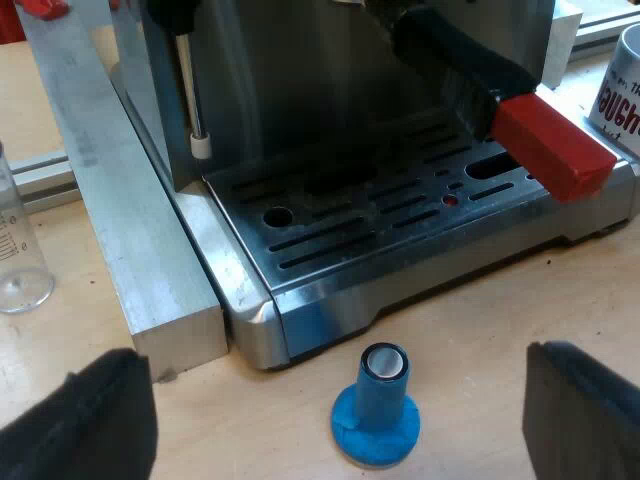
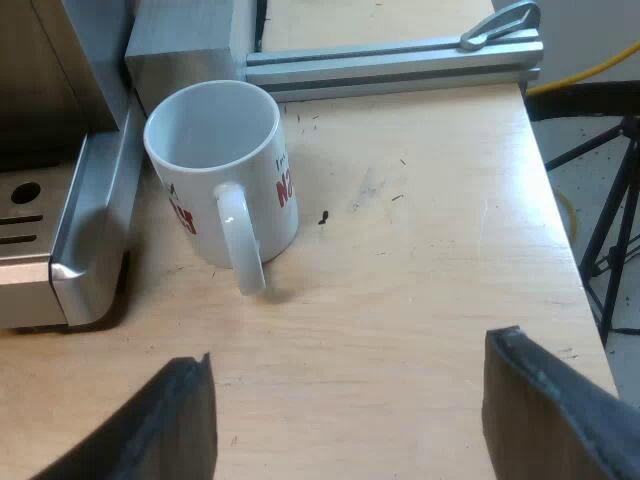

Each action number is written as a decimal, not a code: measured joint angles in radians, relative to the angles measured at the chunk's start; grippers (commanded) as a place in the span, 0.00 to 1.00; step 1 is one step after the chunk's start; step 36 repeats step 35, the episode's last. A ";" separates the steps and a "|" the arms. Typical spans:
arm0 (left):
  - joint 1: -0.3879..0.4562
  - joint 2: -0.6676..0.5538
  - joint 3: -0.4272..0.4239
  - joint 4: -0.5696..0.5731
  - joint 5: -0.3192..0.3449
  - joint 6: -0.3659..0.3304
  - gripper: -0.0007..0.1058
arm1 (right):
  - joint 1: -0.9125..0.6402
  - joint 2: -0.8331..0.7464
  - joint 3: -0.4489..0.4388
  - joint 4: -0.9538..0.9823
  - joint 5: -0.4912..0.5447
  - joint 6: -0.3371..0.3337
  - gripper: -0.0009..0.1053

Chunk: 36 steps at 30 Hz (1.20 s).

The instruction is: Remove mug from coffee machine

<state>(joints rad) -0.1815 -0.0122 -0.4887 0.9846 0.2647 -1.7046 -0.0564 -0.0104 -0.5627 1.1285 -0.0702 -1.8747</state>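
Observation:
A white mug (image 2: 225, 180) with red lettering stands upright on the wooden table beside the espresso machine's drip tray (image 2: 60, 250), its handle turned toward my right gripper (image 2: 350, 415). That gripper is open, holds nothing, and sits a short way back from the mug. The mug (image 1: 622, 95) also shows past the end of the tray in the left wrist view. My left gripper (image 1: 340, 420) is open above the blue tamper (image 1: 378, 410), which stands on the table before the drip tray (image 1: 400, 215). The holder's dark handle with its red end (image 1: 550, 145) sticks out over the tray.
A measuring glass (image 1: 15, 255) stands on the table beyond an aluminium bar (image 1: 120, 230) that runs along the machine's side. The steam wand (image 1: 192, 100) hangs over the tray. Aluminium rails (image 2: 390, 60) lie behind the mug. The table edge (image 2: 565, 230) is close by.

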 measured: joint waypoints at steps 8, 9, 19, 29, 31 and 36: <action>0.000 0.000 0.000 0.000 0.000 0.000 0.72 | 0.000 0.000 0.000 -0.002 0.000 0.000 0.57; 0.000 0.000 0.000 0.000 0.000 0.000 0.72 | 0.000 0.000 0.000 -0.002 0.002 0.000 0.57; 0.110 0.000 0.000 0.000 0.000 0.000 0.72 | 0.000 0.000 0.000 -0.002 0.006 0.000 0.57; 0.148 0.000 0.000 0.000 0.000 0.000 0.72 | 0.000 0.000 0.000 -0.002 0.006 0.000 0.57; 0.148 0.000 0.000 0.000 0.000 0.000 0.72 | 0.000 0.000 0.000 -0.002 0.006 0.000 0.57; 0.148 0.000 0.000 0.000 0.000 0.000 0.72 | 0.000 0.000 0.000 -0.002 0.006 0.000 0.57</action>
